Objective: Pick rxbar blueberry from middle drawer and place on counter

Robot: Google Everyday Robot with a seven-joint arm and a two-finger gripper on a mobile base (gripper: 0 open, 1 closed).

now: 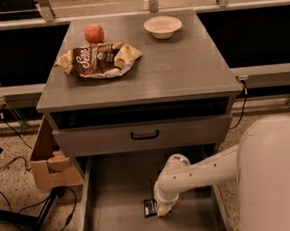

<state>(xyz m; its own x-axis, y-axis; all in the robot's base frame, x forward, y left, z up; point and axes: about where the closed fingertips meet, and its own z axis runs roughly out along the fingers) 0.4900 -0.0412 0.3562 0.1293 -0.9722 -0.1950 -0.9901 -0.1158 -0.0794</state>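
The rxbar blueberry point(150, 207) is a small dark wrapper lying flat on the floor of the open middle drawer point(111, 200), near its centre. My gripper point(163, 210) is down inside the drawer at the end of the white arm point(199, 171), right beside the bar on its right and touching or nearly touching it. The bar's right end is hidden behind the gripper. The counter point(181, 64) is the broad grey cabinet top above.
On the counter sit a brown-and-yellow snack bag point(99, 60), a red apple point(93, 33) and a white bowl point(162, 26). The shallower drawer front with a black handle point(144, 134) overhangs the drawer's back. A cardboard box point(51, 162) and cables lie left on the floor.
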